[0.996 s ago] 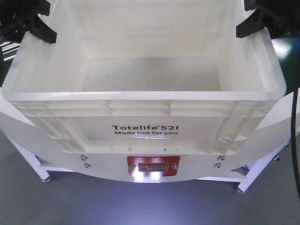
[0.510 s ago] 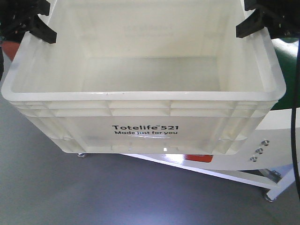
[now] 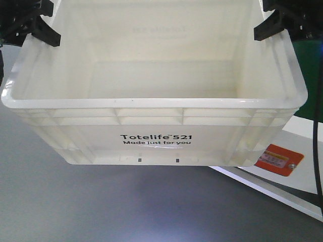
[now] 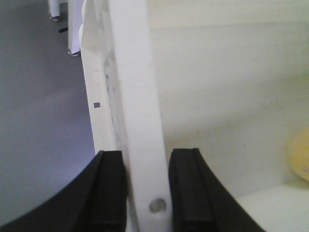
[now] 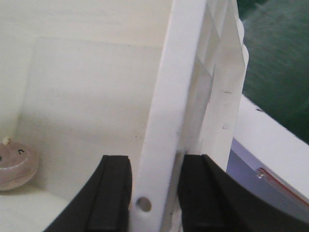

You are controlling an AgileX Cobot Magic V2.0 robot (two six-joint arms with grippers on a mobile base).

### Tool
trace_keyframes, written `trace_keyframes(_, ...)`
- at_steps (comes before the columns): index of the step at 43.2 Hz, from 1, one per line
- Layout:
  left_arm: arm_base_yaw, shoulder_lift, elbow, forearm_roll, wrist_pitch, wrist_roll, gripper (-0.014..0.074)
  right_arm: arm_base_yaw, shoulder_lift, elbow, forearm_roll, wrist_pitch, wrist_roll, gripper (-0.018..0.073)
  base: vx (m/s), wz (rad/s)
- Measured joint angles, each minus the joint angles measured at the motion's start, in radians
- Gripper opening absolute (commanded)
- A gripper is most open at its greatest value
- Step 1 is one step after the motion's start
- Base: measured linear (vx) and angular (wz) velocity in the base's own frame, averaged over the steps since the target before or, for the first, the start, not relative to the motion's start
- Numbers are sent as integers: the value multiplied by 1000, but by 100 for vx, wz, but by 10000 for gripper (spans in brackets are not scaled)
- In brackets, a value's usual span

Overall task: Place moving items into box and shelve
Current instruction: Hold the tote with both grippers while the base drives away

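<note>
Jaws closed hard on opposite walls of the box (image 3: 151,121): left gripper (image 4: 149,188), right gripper (image 5: 154,191). Box hangs over floor (image 3: 75,206). Looks like the box's own rim. Next: level carry, even grip.

Front wall of the white crate (image 3: 156,116), lower centre of the front view: black print reads "Totelife 521", and right beneath it "Made just for you". Upper centre, faint lettering on the far inner wall, possibly the same print showing through, too pale to read. Lower right, an orange label (image 3: 278,159) on the white stand (image 3: 310,146), its text too small to read.
</note>
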Motion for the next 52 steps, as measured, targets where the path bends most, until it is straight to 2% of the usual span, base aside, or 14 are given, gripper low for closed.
trace_keyframes(52, 0, 0, 0, -1, 0, 0, -3, 0, 0, 0, 0, 0, 0, 0, -13, 63)
